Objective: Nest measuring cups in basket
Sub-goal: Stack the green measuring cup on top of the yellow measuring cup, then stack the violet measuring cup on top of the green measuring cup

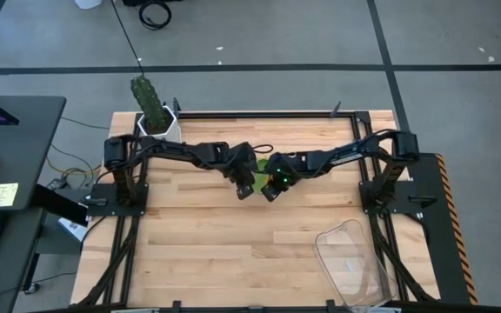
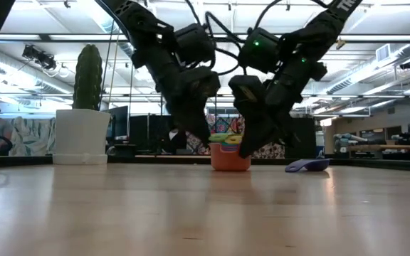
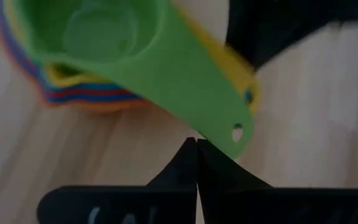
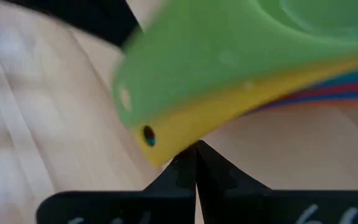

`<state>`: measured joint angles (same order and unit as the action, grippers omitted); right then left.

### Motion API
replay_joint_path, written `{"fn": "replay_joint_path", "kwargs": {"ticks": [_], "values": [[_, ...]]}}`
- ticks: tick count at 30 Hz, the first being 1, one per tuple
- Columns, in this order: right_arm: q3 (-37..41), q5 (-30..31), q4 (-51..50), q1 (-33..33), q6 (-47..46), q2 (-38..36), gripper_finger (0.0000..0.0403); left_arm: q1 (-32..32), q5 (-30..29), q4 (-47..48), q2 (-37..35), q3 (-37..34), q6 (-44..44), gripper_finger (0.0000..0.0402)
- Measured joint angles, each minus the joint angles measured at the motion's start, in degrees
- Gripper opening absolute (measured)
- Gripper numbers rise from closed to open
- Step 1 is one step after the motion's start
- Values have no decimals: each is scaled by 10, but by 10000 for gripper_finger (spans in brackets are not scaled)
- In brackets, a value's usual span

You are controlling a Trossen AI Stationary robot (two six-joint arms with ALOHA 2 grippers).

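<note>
A: Fig. shows the nested cup stack (image 2: 230, 153) standing on the worktop (image 1: 233, 243) just beside both grippers, green cup (image 3: 104, 37) on top, yellow cup (image 4: 191, 121) under it, then blue and red layers, w/ orange at the bottom. Basket (image 1: 355, 261) is well apart from the stack, near the worktop's front edge on the right arm's side.

B: Fingers?

A: Left gripper (image 3: 196, 144): fingers together, holding nothing, tips just short of the green handle end. Right gripper (image 4: 196, 146): fingers together too, empty, tips just below the yellow handle end.

B: So how to do the step well?

A: Judgement only: the stack looks complete, so what's left is moving it into the basket. Part one arm's fingers first, take the bunched handles together rather than one handle alone, lift level so the cups don't fan out. A small dark blue piece (image 2: 307, 165) lies beside the stack; can't tell if it's a leftover cup. Check before carrying.
</note>
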<state>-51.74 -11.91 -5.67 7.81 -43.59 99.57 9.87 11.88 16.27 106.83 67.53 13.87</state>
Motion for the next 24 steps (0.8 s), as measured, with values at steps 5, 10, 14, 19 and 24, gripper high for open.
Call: {"fn": "replay_joint_path", "kwargs": {"ticks": [5,10,14,19,24], "values": [[-16,-11,-2,1,44,7,4,-14,0,-23,0,1,20,1],[-16,-13,-21,1,75,-12,4,-16,-11,-12,0,1,23,1],[-16,-12,-69,1,107,-52,4,-14,-40,16,-19,1,16,2],[-16,12,-176,1,155,-120,4,-7,-69,74,-66,1,1,2],[-16,18,-250,6,244,-171,12,6,-70,98,-111,0,0,4]]}}
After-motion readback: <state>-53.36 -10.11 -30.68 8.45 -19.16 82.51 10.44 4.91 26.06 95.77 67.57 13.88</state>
